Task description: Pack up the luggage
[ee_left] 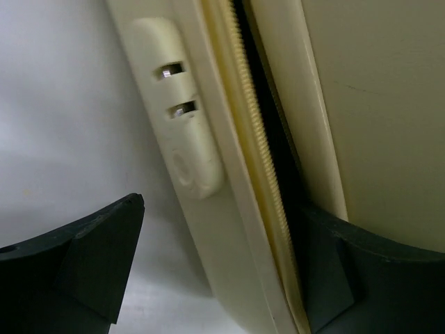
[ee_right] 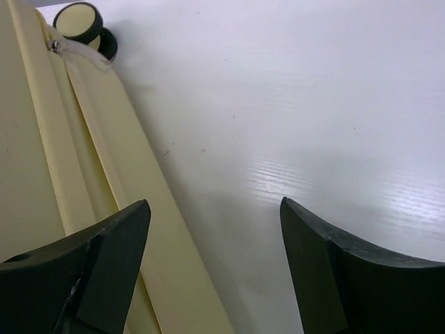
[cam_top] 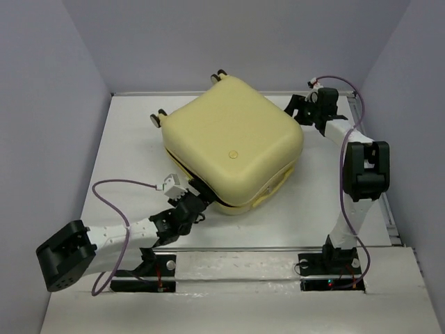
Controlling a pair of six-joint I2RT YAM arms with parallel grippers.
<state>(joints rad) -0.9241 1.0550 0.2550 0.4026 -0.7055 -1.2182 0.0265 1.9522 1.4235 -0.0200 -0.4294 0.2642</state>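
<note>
The luggage (cam_top: 233, 139), a pale yellow hard-shell suitcase, lies flat mid-table with its upper shell lowered onto the lower one and a dark gap along the front seam. My left gripper (cam_top: 201, 189) is open at its front-left edge. In the left wrist view (ee_left: 224, 226) the lower shell's rim (ee_left: 229, 209) and the zipper teeth (ee_left: 261, 139) run between the jaws, the right fingertip (ee_left: 327, 264) is in the dark gap, and the left fingertip is clear of the shell. My right gripper (cam_top: 295, 111) is open at the back-right side (ee_right: 214, 205), empty beside the shell's edge (ee_right: 111, 139).
Caster wheels (cam_top: 158, 118) stick out at the suitcase's back-left side, and one pair shows in the right wrist view (ee_right: 80, 21). A round emblem (cam_top: 233, 154) marks the top shell. The white table (cam_top: 125, 139) is boxed in by grey walls, with a metal rail (cam_top: 243, 248) along the front.
</note>
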